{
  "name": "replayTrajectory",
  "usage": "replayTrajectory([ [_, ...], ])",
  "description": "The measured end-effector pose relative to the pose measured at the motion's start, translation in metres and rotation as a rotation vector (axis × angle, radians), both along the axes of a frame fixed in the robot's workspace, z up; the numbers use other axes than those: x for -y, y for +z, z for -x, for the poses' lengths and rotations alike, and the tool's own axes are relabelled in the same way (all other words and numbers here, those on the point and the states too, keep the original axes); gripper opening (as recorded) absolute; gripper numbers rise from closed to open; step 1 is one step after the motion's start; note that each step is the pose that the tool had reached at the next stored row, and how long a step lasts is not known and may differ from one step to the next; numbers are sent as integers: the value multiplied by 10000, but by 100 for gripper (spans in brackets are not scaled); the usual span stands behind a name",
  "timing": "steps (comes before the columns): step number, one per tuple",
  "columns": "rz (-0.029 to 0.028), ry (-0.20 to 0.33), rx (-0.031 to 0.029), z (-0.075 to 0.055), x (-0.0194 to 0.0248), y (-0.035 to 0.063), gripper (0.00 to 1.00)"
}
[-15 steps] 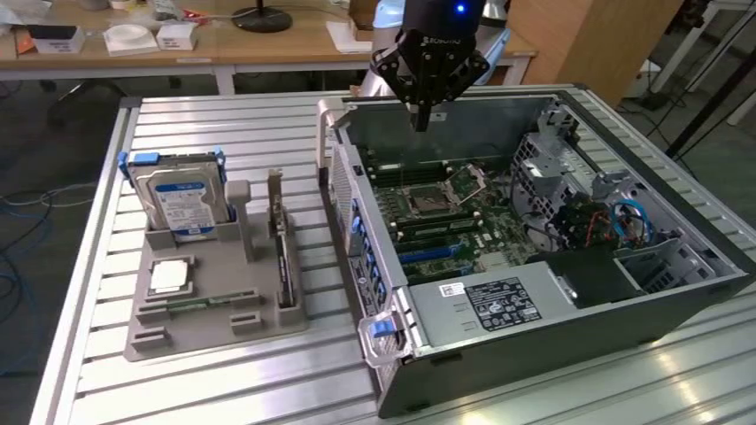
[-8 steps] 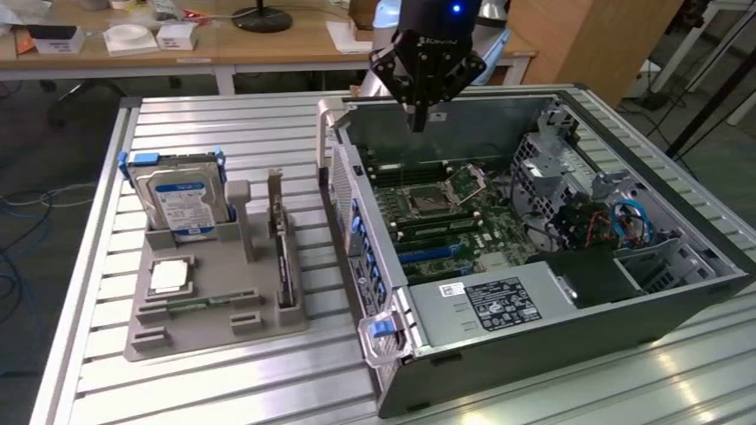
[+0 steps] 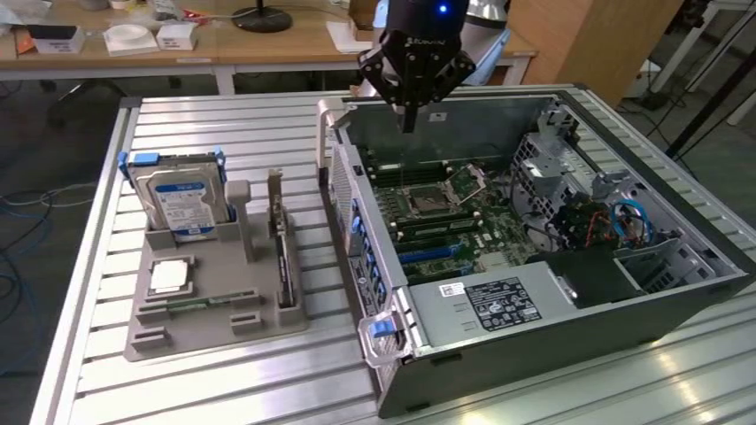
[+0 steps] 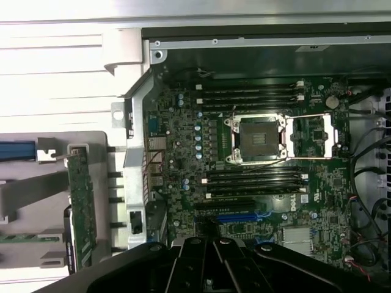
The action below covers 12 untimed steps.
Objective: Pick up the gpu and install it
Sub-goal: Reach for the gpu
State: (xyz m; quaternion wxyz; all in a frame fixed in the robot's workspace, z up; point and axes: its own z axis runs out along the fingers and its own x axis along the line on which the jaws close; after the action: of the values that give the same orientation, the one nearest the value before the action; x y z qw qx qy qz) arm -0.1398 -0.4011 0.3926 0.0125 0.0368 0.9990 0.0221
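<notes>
Grey plastic holder (image 3: pixel 219 329) sits on the slatted aluminium table (image 3: pixel 212 124), on the exterior view's left of the PC case (image 3: pixel 661 305). The case lies on its side with the interior exposed.

gpu (image 3: pixel 282 266) is parked in the holder. It stands on its long edge in the slot nearest the case, with the silver bracket at the end farther from the exterior camera. In the wrist view the gpu (image 4: pixel 80 207) shows edge-on as a thin green card just beside the case's rear wall, not touching it.

Same holder, other slots:
- hard drive (image 3: pixel 180 202) with blue-white label and blue rails, upright at the far end
- processor chip (image 3: pixel 169 277) lying flat in a recess
- memory stick (image 3: pixel 195 304) standing on its long edge, nearer the camera than the chip

gripper (image 3: pixel 408 122) hangs over the middle of the case, above the motherboard (image 3: pixel 455 221), pointing straight down. Its fingers are drawn together to a narrow tip with nothing between them. It touches nothing and is well apart from the gpu. In the wrist view the gripper (image 4: pixel 214 268) is a dark mass at the frame edge, looking down onto the board.

Board details — processor socket (image 4: pixel 259 137) has its metal frame flipped up, black memory slots run on both sides of it, and the blue expansion slot (image 4: pixel 241 217) carries no card. Power supply (image 3: pixel 497 303) with a black label sits at the near end of the case.
</notes>
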Motion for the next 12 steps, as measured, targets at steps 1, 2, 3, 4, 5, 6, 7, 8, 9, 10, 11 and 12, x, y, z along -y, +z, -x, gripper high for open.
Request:
replayTrajectory([
  [1, 0, 1, 0, 14, 0, 0, 11],
  [2, 0, 1, 0, 29, 0, -1, 11],
  [3, 0, 1, 0, 42, 0, -1, 11],
  [4, 0, 2, 0, 58, 0, -1, 11],
  [5, 0, 3, -1, 73, 0, -2, 11],
  [6, -1, 3, 0, 89, 0, -2, 11],
  [7, -1, 5, 0, 103, 0, -3, 11],
  [8, 0, 8, 0, 114, 0, -3, 11],
  [9, 0, 12, -1, 125, 0, -3, 11],
  [10, 0, 15, 0, 137, 0, -3, 11],
  [11, 0, 17, 0, 154, 0, -3, 11],
  [12, 0, 17, 0, 171, 0, -4, 11],
])
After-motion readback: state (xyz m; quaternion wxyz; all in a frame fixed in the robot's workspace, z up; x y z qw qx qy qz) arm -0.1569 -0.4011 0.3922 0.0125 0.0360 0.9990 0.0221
